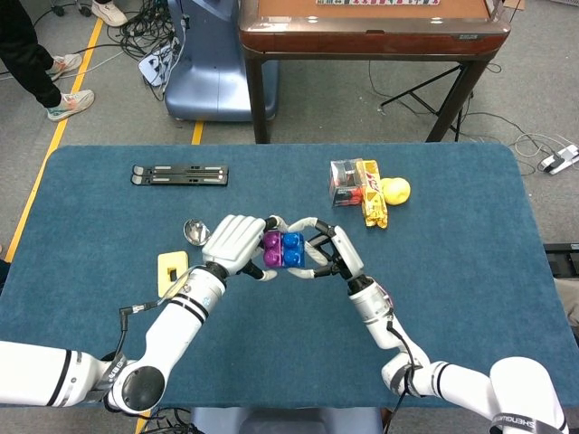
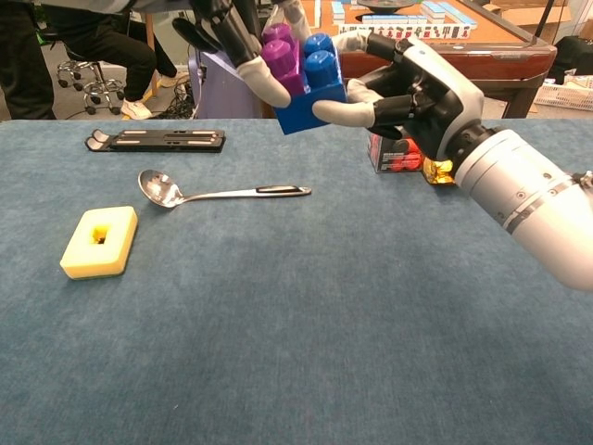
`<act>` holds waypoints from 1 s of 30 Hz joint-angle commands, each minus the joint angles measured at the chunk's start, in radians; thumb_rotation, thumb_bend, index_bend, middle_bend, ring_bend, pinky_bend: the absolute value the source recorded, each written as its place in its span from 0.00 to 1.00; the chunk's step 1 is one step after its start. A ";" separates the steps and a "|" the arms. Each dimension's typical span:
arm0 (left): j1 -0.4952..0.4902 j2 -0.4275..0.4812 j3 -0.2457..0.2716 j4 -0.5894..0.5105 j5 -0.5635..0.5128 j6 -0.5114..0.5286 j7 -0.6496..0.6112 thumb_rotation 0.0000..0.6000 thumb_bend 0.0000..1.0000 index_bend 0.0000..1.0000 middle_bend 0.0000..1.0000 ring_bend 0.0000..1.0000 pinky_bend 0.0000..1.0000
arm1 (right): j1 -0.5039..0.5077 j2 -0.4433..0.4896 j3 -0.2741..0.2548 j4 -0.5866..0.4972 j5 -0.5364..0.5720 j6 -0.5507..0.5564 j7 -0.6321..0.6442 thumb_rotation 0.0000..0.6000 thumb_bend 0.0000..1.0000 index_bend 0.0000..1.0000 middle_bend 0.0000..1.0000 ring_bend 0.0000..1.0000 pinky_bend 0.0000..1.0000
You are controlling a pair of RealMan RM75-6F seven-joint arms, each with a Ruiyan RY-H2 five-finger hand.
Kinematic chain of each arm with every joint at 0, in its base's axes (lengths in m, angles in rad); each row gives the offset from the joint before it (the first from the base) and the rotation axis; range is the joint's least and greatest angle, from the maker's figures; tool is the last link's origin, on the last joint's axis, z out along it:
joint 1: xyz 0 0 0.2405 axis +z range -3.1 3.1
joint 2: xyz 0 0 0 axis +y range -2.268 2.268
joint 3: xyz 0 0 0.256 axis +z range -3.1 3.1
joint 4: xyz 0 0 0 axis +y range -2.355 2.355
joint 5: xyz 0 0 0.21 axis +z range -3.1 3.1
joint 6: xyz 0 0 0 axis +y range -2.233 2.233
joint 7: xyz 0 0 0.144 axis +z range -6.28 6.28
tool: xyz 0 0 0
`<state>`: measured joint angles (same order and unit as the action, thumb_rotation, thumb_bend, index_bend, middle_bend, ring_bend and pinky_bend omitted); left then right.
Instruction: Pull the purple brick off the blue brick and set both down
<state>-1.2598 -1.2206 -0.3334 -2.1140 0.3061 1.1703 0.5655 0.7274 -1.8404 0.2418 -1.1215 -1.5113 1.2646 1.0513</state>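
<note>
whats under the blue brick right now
Bare table: the blue brick is held in the air by the right hand. The left hand grips the purple brick.

A grey floor (image 1: 380,113) fills the upper part of the head view, crossed by a yellow line (image 1: 63,117) at the left and loose cables (image 1: 145,36) near the top. A brown wooden table (image 1: 371,27) on dark legs stands at top centre, with a blue-grey machine base (image 1: 213,77) to its left. At the upper left edge a person's legs and shoes (image 1: 54,77) show.
</note>
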 commanded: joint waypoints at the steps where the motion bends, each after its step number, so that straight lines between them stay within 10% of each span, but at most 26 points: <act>1: 0.002 -0.009 0.002 0.003 0.007 0.011 0.000 1.00 0.03 0.42 1.00 0.95 1.00 | 0.001 -0.001 0.000 0.002 0.000 0.000 0.001 1.00 0.49 0.60 1.00 1.00 1.00; 30: 0.049 -0.073 -0.006 0.024 0.094 0.056 -0.039 1.00 0.05 0.59 1.00 0.97 1.00 | 0.002 -0.004 -0.008 0.007 -0.001 -0.006 -0.011 1.00 0.49 0.60 1.00 1.00 1.00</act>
<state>-1.2134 -1.2905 -0.3387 -2.0915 0.3970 1.2231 0.5280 0.7296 -1.8442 0.2334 -1.1147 -1.5121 1.2584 1.0398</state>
